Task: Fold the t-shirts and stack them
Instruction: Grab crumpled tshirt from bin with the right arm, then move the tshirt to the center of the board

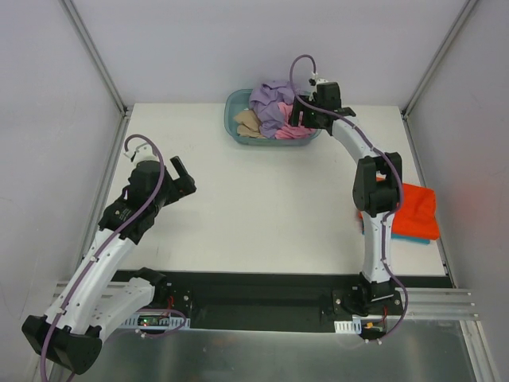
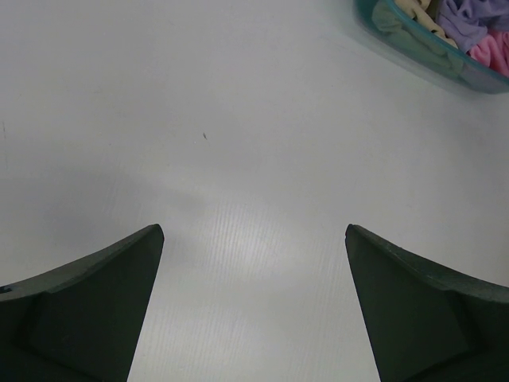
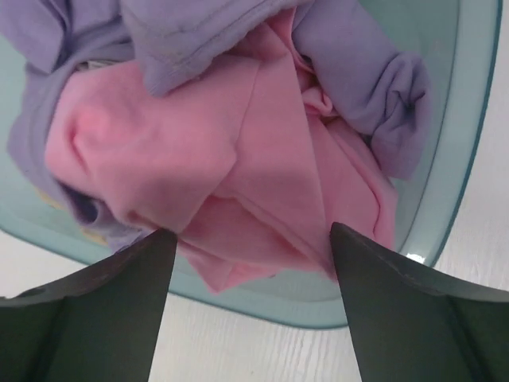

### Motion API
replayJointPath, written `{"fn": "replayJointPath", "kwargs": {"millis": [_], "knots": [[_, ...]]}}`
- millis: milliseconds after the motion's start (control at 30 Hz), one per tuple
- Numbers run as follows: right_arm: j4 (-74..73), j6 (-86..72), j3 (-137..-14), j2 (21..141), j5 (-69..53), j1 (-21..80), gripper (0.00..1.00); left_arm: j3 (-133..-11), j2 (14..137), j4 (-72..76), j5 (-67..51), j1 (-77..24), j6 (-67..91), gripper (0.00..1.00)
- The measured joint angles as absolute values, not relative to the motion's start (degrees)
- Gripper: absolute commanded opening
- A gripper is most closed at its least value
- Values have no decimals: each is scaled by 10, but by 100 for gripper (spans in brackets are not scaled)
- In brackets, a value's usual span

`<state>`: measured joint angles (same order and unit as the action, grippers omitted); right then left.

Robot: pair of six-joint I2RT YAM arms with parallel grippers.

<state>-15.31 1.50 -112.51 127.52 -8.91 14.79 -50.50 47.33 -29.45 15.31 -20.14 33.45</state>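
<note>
A teal plastic basket (image 1: 235,111) at the table's back holds the lavender t-shirt (image 1: 270,97), the pink t-shirt (image 1: 291,132) and the tan t-shirt (image 1: 248,122), all crumpled. My right gripper (image 1: 302,119) hangs open over the basket's right side; in the right wrist view its open gripper (image 3: 253,239) frames the pink t-shirt (image 3: 199,167), with the lavender one (image 3: 358,79) above. The orange-red t-shirt (image 1: 417,208) lies folded on the teal t-shirt (image 1: 407,238) at the right. My left gripper (image 1: 181,177) is open and empty over the bare table's left.
White walls with metal frame posts close in the table on three sides. The black rail with the arm bases (image 1: 262,301) runs along the near edge. The basket's corner (image 2: 413,48) shows at the top right of the left wrist view.
</note>
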Motion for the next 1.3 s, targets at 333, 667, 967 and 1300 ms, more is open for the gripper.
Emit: {"fn": "replayJointPath", "kwargs": {"millis": [333, 667, 967, 1300], "knots": [[-156, 69, -1151, 1308, -65, 164, 2, -505, 486, -294, 153, -201, 334, 99], [-136, 97, -1119, 1171, -36, 176, 1, -505, 482, -294, 152, -201, 334, 100], [-72, 124, -1057, 965, 22, 212, 1, -501, 475, -294, 152, -201, 334, 99], [-33, 140, -1044, 879, 43, 255, 1, -495, 451, -294, 139, -201, 335, 99]]}}
